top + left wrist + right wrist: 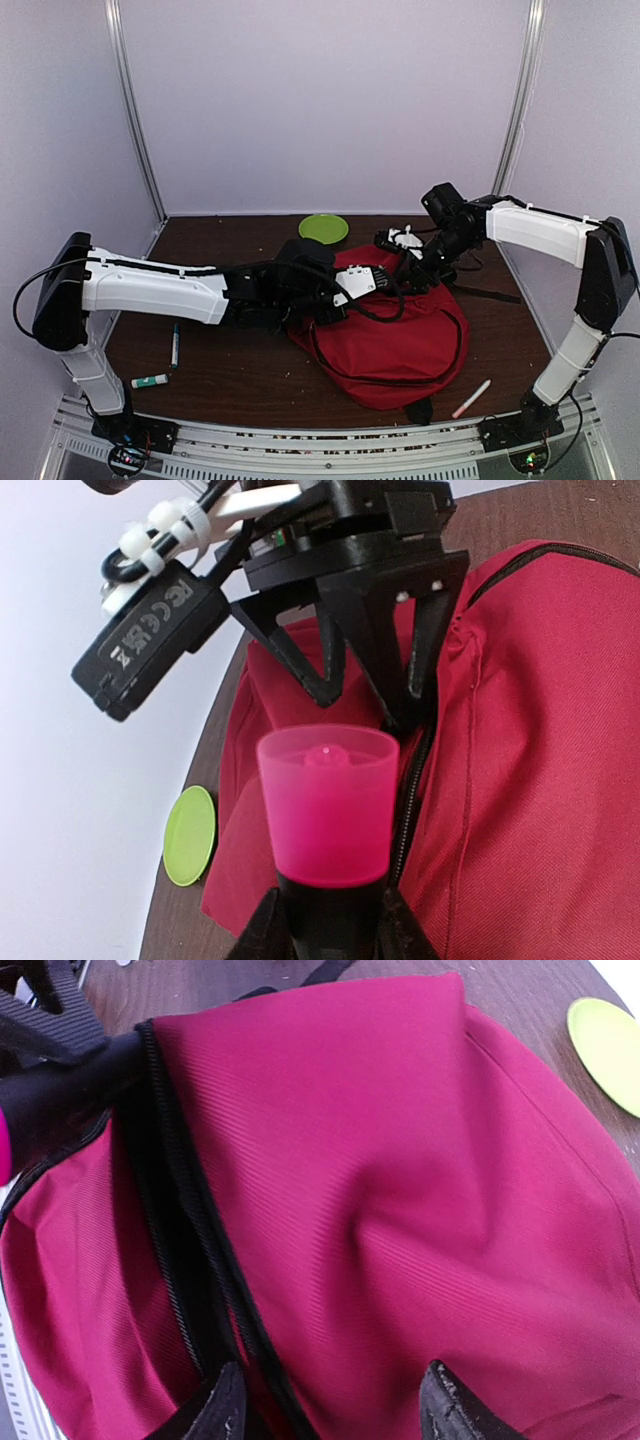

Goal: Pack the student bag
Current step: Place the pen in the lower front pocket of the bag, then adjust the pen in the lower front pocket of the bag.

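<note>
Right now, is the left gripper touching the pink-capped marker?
Touching. Left wrist view: the left gripper clamps the pink-capped marker, both fingers pressed against its black barrel.

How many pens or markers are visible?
4: dark pen and green-capped marker on the table left of the red bag, white pen right of it, pink-capped marker in the left gripper. Others may be hidden inside.
</note>
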Tool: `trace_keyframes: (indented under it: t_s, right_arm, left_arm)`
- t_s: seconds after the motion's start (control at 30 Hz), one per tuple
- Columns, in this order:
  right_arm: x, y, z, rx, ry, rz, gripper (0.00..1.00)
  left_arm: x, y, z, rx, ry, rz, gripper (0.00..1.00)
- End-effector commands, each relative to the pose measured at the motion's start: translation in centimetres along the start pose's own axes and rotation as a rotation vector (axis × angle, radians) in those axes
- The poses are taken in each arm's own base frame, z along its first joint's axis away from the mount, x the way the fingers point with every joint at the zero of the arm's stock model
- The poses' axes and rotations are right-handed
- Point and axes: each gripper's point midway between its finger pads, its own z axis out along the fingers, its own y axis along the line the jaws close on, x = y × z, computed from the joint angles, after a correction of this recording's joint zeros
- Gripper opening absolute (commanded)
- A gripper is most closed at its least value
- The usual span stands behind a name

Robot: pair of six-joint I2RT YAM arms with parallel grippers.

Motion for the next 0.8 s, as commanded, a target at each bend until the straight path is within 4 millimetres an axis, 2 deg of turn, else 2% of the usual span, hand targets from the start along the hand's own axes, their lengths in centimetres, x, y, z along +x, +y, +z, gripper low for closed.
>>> trace_keyframes:
  t_s: [0.0, 0.07, 0.2, 0.27, 0.33, 0.4, 0.47, 0.6, 0.77]
  right_arm:
    - [-0.8, 1.7, 0.4, 0.001, 0.016, -0.084, 0.61]
    - [-1.1, 1.5, 1.0, 0.018, 0.025, -0.088, 0.62]
    - [-1.4, -0.5, 1.9, 0.149, 0.053, -0.072, 0.61]
    - [-1.5, -1.7, 2.0, 0.226, 0.061, -0.067, 0.57]
    - [-1.8, -2.8, 1.6, 0.302, 0.055, -0.047, 0.48]
    - [-2.3, -3.2, 0.8, 0.340, 0.032, -0.045, 0.32]
    - [-3.1, -2.8, -0.2, 0.342, -0.009, -0.047, 0.19]
    - [-4.2, -1.0, -1.7, 0.279, -0.069, -0.090, 0.12]
    - [-4.8, 0.2, -2.4, 0.233, -0.115, -0.097, 0.04]
  left_arm:
    - [-2.0, 1.5, -0.6, -0.045, -0.053, -0.040, 0.00]
    - [-1.9, 1.5, -0.5, -0.047, -0.050, -0.037, 0.00]
    - [-1.7, 1.6, -0.5, -0.056, -0.048, -0.039, 0.00]
    - [-1.7, 1.5, -0.5, -0.054, -0.047, -0.040, 0.00]
    - [-1.6, 1.4, -0.4, -0.053, -0.045, -0.039, 0.00]
    - [-1.6, 1.3, -0.3, -0.052, -0.043, -0.031, 0.00]
    - [-1.6, 1.3, 0.0, -0.052, -0.038, -0.014, 0.00]
    - [-2.4, 0.7, 1.3, -0.034, -0.036, 0.046, 0.00]
    - [-3.5, -0.1, 3.4, -0.016, -0.060, 0.102, 0.00]
